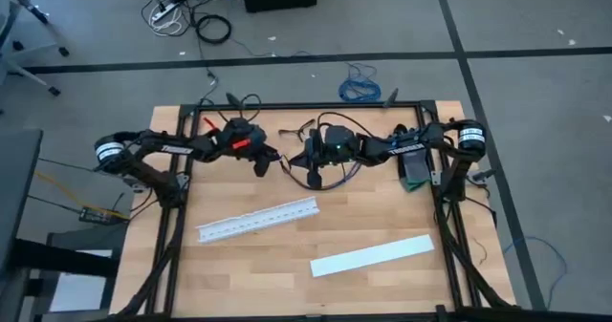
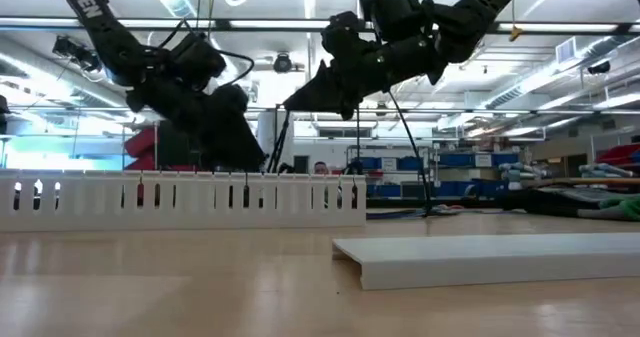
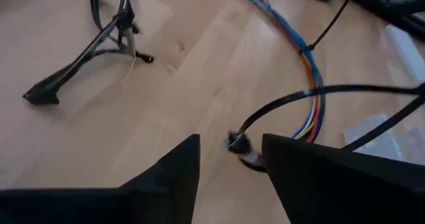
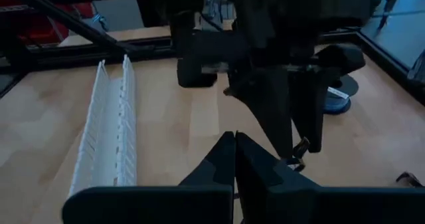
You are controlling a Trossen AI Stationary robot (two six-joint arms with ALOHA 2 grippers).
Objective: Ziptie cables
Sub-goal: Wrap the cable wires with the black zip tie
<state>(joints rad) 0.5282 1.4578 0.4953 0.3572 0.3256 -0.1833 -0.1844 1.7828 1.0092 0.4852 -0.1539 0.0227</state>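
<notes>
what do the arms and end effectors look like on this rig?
Two dark, near-black jointed arms. The left arm has a red patch near the wrist and a white-banded base joint; the right arm has a small green light and the same white band. White lettering runs along the links in the low view. Thin black cables loop beside both. Each end effector has two dark wedge-shaped fingers.

1. Left arm (image 1: pixel 163 150) reaching from the table's left edge toward the middle, raised above the surface.
2. Left gripper (image 1: pixel 260 165) angled downward, fingers (image 3: pixel 166 177) spread with a clear gap between them.
3. Right arm (image 1: pixel 421 142) reaching in from the right edge, also raised.
4. Right gripper (image 1: pixel 314 174) just beside the left one, fingers (image 4: pixel 222 161) pressed together.
</notes>
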